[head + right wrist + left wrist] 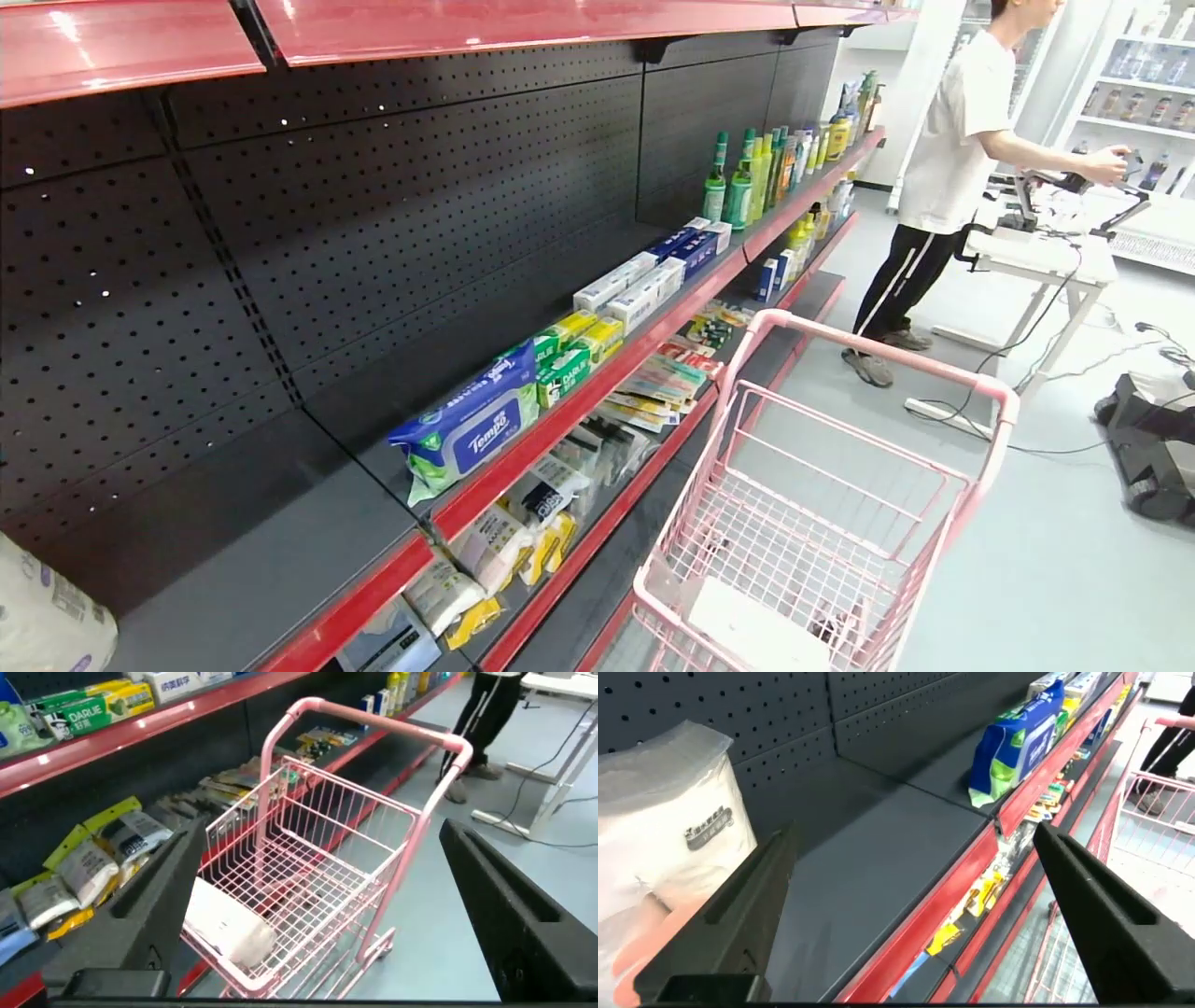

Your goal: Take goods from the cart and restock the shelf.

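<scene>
Head view looks down on the pink cart (pixel 997 411), standing in the aisle just beside the shelf (pixel 252 551). A white pack (pixel 747 630) lies on the wire floor at the cart's near end, fenced in by the basket's walls. The right gripper (pixel 324 831) hangs above the cart with its fingers spread wide and nothing between them, the white pack below.

Left of the cart's near end, the left gripper (pixel 915 835) hovers over the shelf's dark board, its claw also wide and holding nothing. A wrapped pack of paper rolls (pixel 42 616) stands on that board, on the side of the gripper away from the cart and close behind one finger.

Level with the cart's middle, a blue tissue pack (pixel 471 429) leans at the board's red front edge. Below it, on the tier facing the cart's side, small bagged goods (pixel 523 532) lie in a crowded row.

Beyond the tissue pack, about level with the cart's handle, sit green boxes (pixel 571 355), then white boxes (pixel 635 289) and blue boxes (pixel 693 247) in one line along the edge. Well past the handle stand green and yellow bottles (pixel 747 177).

On the floor beyond the cart's far end rests the foot of a white table (pixel 943 413), with cables lying by it.
</scene>
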Available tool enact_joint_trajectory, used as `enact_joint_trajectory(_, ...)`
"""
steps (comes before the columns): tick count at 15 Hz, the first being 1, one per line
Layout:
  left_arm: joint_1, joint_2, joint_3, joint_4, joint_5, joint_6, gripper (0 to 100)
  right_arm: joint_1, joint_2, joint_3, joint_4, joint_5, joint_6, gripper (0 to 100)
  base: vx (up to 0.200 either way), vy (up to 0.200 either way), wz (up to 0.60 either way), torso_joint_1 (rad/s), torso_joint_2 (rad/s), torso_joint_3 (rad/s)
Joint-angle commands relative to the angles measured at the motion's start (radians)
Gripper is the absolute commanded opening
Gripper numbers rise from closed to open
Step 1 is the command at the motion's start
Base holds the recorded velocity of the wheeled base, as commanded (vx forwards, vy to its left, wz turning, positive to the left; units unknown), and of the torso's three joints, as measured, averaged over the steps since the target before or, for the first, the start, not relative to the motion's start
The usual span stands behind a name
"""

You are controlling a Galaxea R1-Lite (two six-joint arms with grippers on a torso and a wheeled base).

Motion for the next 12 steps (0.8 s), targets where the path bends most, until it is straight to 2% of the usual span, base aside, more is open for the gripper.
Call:
enact_joint_trajectory(1,0.000,0.001,0.000,0.000,0.001,0.000,100,-0.001,-0.003,-0.002,-0.001,0.000,0.002,100,0.000,0.000,0.00,0.000,0.00,0.000)
enact_joint_trajectory(2,0.000,0.001,0.000,0.000,0.001,0.000,100,0.013,0.081,-0.116,-0.003,0.016,0.022,100,0.000,0.000,0.00,0.000,0.00,0.000)
enact_joint_trajectory(3,0.000,0.001,0.000,0.000,0.001,0.000,100,0.026,0.354,-0.358,-0.004,0.010,0.140,100,0.000,0.000,0.00,0.000,0.00,0.000)
enact_joint_trajectory(4,0.000,0.001,0.000,0.000,0.001,0.000,100,0.021,0.495,-0.522,-0.004,-0.007,0.231,100,0.000,0.000,0.00,0.000,0.00,0.000)
enact_joint_trajectory(5,0.000,0.001,0.000,0.000,0.001,0.000,100,0.021,0.738,-0.789,0.017,-0.042,0.271,100,0.000,0.000,0.00,0.000,0.00,0.000)
enact_joint_trajectory(6,0.000,0.001,0.000,0.000,0.001,0.000,100,0.022,0.805,-0.786,0.019,-0.069,0.217,100,0.000,0.000,0.00,0.000,0.00,0.000)
enact_joint_trajectory(7,0.000,0.001,0.000,0.001,0.001,0.000,100,0.032,0.845,-0.737,0.019,-0.067,0.088,100,0.000,0.000,0.00,0.000,0.00,0.000)
enact_joint_trajectory(8,0.000,0.001,0.000,0.000,0.001,-0.006,100,0.032,0.926,-0.706,0.008,-0.052,0.025,100,0.000,0.000,0.00,0.000,0.00,0.000)
enact_joint_trajectory(9,0.000,0.001,0.000,0.001,0.002,-0.009,100,0.033,1.000,-0.709,0.022,-0.032,0.019,100,0.000,0.000,0.00,0.000,0.00,0.000)
enact_joint_trajectory(12,0.000,0.001,0.000,0.001,0.002,-0.009,100,0.113,1.304,-0.657,0.022,-0.012,-0.024,100,0.000,0.000,0.00,0.000,0.00,0.000)
